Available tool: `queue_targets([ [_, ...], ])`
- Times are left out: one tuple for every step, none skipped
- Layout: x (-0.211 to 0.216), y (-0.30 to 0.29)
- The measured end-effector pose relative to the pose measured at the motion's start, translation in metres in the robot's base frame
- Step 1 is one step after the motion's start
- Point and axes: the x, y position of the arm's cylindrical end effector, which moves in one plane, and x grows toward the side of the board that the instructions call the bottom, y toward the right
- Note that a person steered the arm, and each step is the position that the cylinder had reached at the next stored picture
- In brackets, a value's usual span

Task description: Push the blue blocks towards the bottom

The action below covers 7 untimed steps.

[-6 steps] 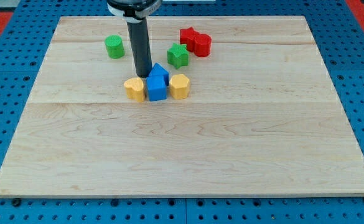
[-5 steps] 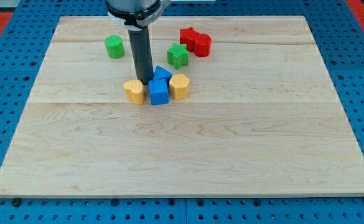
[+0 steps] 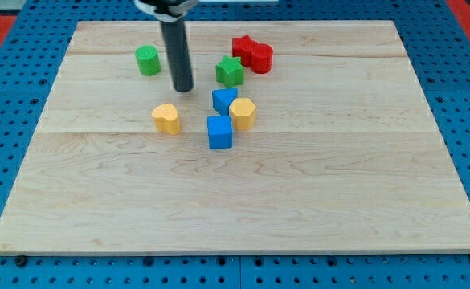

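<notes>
You see the pale wooden bench (image 3: 243, 201) filling most of the view, set on a blue pegboard (image 3: 2, 120). The dark rod comes down from the view's top, and my tip (image 3: 183, 88) rests on bare wood, apart from every block; it has no jaws, so none can be reported apart or together. The blue cube (image 3: 219, 132) lies near the bench's middle, down and to the right of my tip. The blue triangular block (image 3: 223, 100) sits just above it, touching the yellow block (image 3: 243, 114) on its right. A yellow heart-shaped block (image 3: 166, 118) lies below my tip. Near the top sit a green cylinder (image 3: 147, 60), a green star (image 3: 229, 71) and two touching red blocks (image 3: 252, 53).
</notes>
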Motion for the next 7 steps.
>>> queue_targets([
  [0.0, 0.054],
  [0.0, 0.047],
  [0.006, 0.033],
  [0.026, 0.074],
  [0.04, 0.072],
  [0.045, 0.052],
  [0.048, 0.055],
])
